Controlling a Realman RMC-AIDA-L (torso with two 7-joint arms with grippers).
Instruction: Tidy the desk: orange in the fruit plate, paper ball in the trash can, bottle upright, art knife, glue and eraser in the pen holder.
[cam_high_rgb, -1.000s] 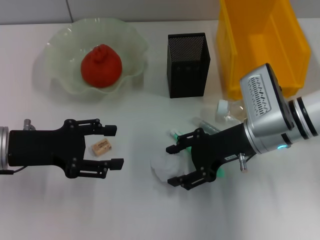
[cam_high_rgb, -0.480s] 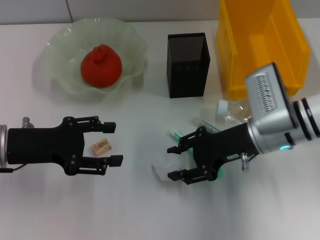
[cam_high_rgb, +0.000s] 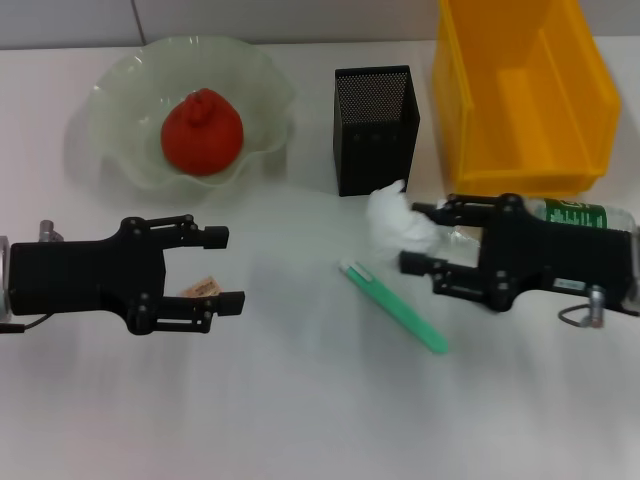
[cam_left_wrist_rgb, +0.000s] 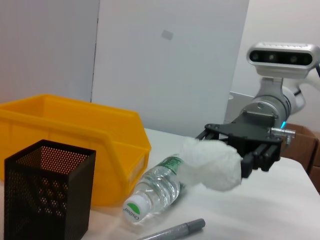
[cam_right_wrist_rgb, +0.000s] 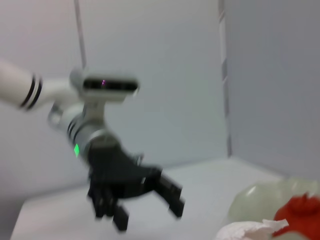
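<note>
On my head camera the right tool (cam_high_rgb: 422, 238) is closed on the paper ball (cam_high_rgb: 398, 215), holding it clear of the bench (cam_high_rgb: 300, 420) in front of the trash can (cam_high_rgb: 525, 95) and just beside the pen holder (cam_high_rgb: 375, 128); the left wrist camera shows the same white wad (cam_left_wrist_rgb: 210, 164) pinched in that tool (cam_left_wrist_rgb: 239, 155), raised above the surface. The bottle (cam_high_rgb: 580, 214) lies on its side behind the right tool, its green label showing, and from the left wrist I see it (cam_left_wrist_rgb: 152, 190) with the white cap pointing away from the yellow bin (cam_left_wrist_rgb: 70, 145), the glue (cam_left_wrist_rgb: 172, 231) lying near that cap. The art knife (cam_high_rgb: 393, 303) lies flat on the bench, slanted, between my two tools and apart from both. My left tool (cam_high_rgb: 222, 268) hangs low with its fingers spread wide, holding nothing; the eraser (cam_high_rgb: 200, 288) sits in the gap between them, partly hidden by the lower finger. The orange (cam_high_rgb: 202, 130) rests in the fruit plate (cam_high_rgb: 120, 100) at the far left of the bench. From the right wrist I see the left tool (cam_right_wrist_rgb: 145, 197) with its fingers apart.
</note>
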